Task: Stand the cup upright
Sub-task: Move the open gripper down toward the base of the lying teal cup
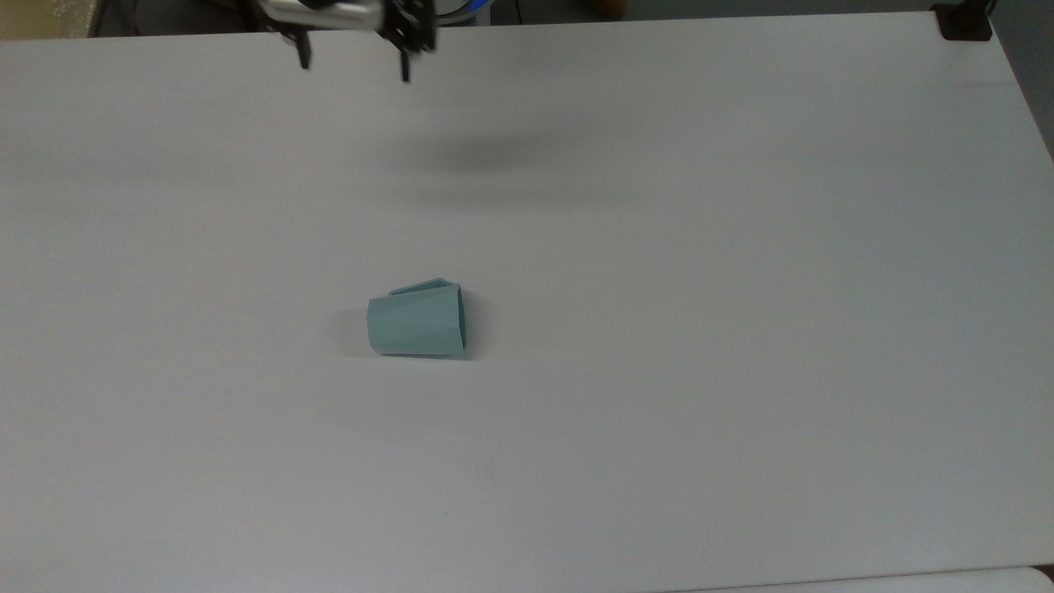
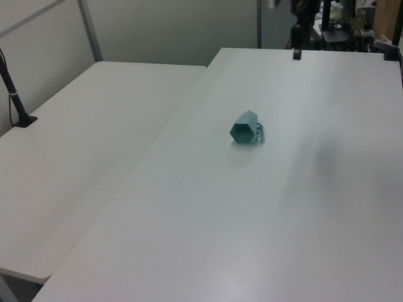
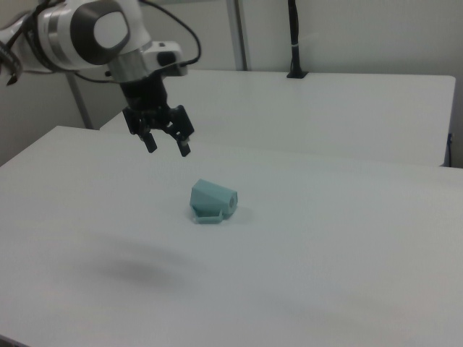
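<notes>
The pale teal faceted cup (image 1: pixel 417 322) lies on its side on the white table (image 1: pixel 741 329), its rim toward the top view's right and its flat handle on the far side. In the left view the cup (image 2: pixel 246 128) shows its open hexagonal mouth. The right view has the cup (image 3: pixel 212 200) lying at mid-table. My gripper (image 1: pixel 354 67) hangs open and empty at the top view's upper edge, well above and apart from the cup. The right view shows the gripper (image 3: pixel 168 147) in the air, up and left of the cup, with its black fingers spread.
A second white table (image 2: pixel 82 157) adjoins on the left view's left. A black post (image 2: pixel 14 91) is clamped to it. A dark clamp (image 1: pixel 962 23) sits on the top view's far right corner. Equipment (image 2: pixel 334 28) stands behind the table's far edge.
</notes>
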Controlling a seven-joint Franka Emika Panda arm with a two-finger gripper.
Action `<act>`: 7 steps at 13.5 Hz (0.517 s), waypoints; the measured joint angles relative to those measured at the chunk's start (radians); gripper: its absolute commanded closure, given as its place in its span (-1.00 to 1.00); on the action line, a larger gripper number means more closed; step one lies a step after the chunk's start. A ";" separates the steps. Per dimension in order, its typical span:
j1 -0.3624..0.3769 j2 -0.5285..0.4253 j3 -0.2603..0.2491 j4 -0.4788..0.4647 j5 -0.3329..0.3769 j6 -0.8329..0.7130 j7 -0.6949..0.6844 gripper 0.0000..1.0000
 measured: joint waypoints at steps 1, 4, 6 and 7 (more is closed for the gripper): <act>0.032 0.032 0.001 0.011 -0.023 0.028 0.053 -1.00; 0.126 0.169 0.003 0.072 -0.129 0.092 0.215 -1.00; 0.181 0.255 0.004 0.108 -0.244 0.092 0.286 -1.00; 0.207 0.289 0.004 0.116 -0.323 0.092 0.332 -1.00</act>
